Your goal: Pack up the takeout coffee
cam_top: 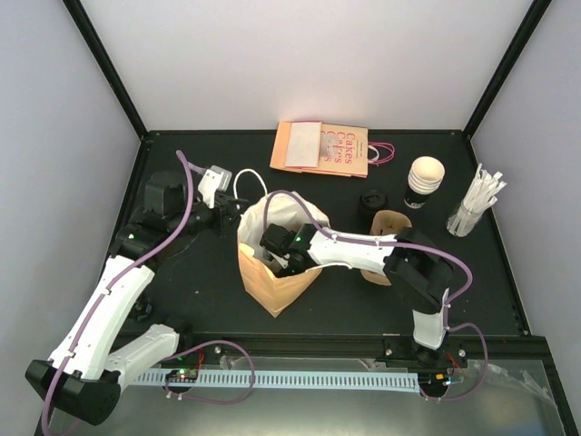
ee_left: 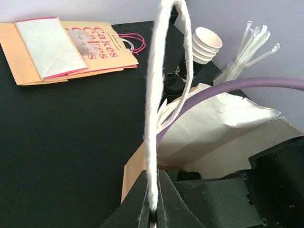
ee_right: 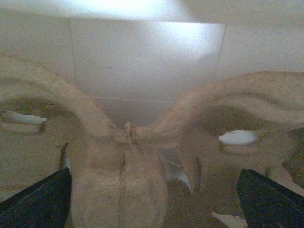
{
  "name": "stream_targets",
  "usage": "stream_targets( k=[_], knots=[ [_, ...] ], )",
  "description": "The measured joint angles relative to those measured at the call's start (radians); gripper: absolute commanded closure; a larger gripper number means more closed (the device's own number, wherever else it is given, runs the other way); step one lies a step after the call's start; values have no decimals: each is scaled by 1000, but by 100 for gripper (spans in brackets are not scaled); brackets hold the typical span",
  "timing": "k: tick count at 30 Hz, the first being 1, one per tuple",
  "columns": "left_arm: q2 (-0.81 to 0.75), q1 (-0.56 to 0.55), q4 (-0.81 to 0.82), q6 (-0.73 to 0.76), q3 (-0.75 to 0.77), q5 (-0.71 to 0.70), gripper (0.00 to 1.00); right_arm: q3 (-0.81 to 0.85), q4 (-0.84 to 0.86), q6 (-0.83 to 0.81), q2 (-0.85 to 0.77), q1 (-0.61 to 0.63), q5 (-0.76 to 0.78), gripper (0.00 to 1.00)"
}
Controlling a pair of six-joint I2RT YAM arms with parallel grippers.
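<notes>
The takeout cup (cam_top: 424, 179), black outside and cream inside, stands open at the back right; in the left wrist view it shows as a stack of cups (ee_left: 207, 42). Its round black lid (cam_top: 373, 200) lies to the cup's left. The brown paper bag (cam_top: 272, 272) stands open at the centre. My left gripper (cam_top: 227, 218) is shut on the bag's white handle (ee_left: 154, 118) and holds it up. My right gripper (cam_top: 277, 250) is inside the bag, with its jaws wide apart on either side of the brown pulp cup carrier (ee_right: 137, 156).
Flat orange "Cakes" bags (cam_top: 322, 148) lie at the back. A glass of white wrapped straws (cam_top: 474, 204) stands at the far right. A brown cardboard piece (cam_top: 390, 234) sits beside my right arm, just right of the bag.
</notes>
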Motion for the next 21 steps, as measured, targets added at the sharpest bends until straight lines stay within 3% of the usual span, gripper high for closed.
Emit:
stream_targets(
  k=[3,4,6,11,12,14,15,18,21],
  knots=[
    [0,0,7,0,0,0,99,2,-27,4,-19,0,11,16],
    [0,0,10,0,0,0,98,4,-37,9,-25,0,13,14],
    [0,0,17,0,0,0,99,8,-48,12,-33,0,17,1],
    [0,0,21,0,0,1,98,14,-59,15,-35,0,27,0],
    [-1,0,21,0,0,1,98,14,-61,16,-37,0,27,3],
    [-1,0,22,0,0,1,99,14,-66,17,-45,0,27,23],
    [-1,0,22,0,0,1,98,14,-69,16,-53,0,28,27],
    [-1,0,23,0,0,1,98,18,-78,21,-84,0,34,6],
    [-1,0,24,0,0,2,98,26,-83,23,-109,0,39,0]
  ],
)
